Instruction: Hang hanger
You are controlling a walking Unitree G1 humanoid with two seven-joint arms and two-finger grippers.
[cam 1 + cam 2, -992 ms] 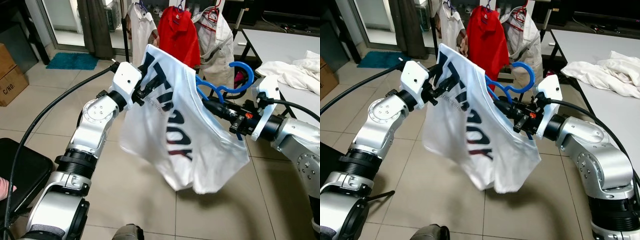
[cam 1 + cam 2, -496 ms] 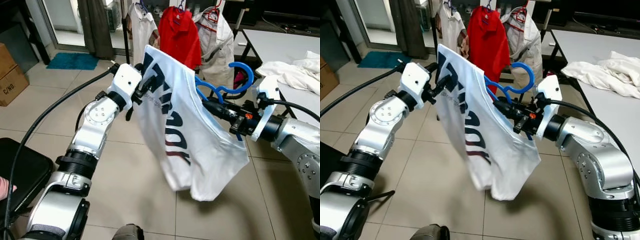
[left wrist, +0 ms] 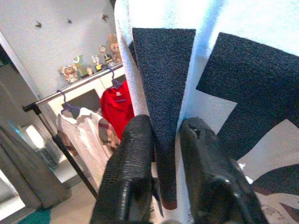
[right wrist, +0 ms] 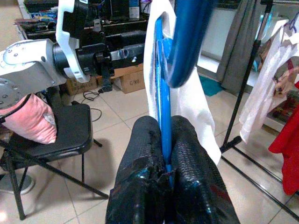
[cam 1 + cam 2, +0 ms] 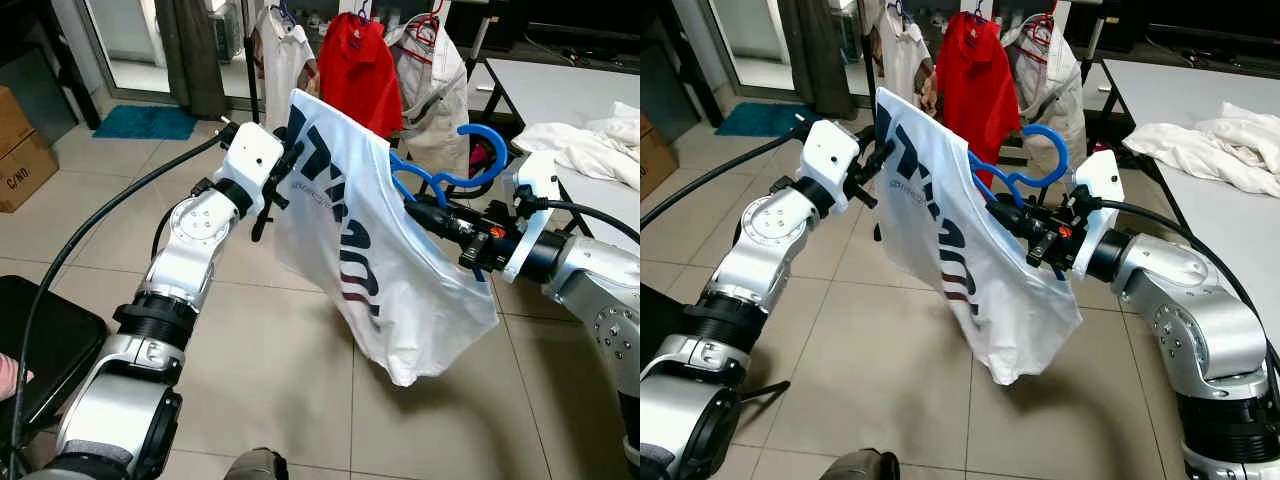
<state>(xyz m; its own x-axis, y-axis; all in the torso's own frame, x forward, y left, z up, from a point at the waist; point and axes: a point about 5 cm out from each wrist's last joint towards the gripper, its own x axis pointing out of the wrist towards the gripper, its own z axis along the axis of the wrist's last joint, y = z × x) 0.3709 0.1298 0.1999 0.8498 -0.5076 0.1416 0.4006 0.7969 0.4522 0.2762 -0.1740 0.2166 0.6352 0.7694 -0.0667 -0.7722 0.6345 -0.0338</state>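
Clothes rack (image 5: 258, 60) behind, garments hanging. White T-shirt (image 5: 380, 250) stretched mid-air over blue hanger (image 5: 455, 178). Left gripper (image 3: 166, 154) pinching shirt's printed front; right gripper (image 4: 164, 154) clamped on hanger. Dressing step nearly done; next, probably: release shirt front, lift hook to rail.

I can read very little here. On the cardboard box (image 5: 22, 165) at the far left, on the floor, black letters spell what looks like "C/NO"; the same box (image 4: 132, 82) turns up in the right wrist view with similar lettering, "C/NO" as far as I can tell. The white T-shirt (image 5: 375, 250) held up in the middle carries large dark block characters running down its front, but the cloth is twisted and folded and I cannot make a word of them; a line of small print beside them is too small to read
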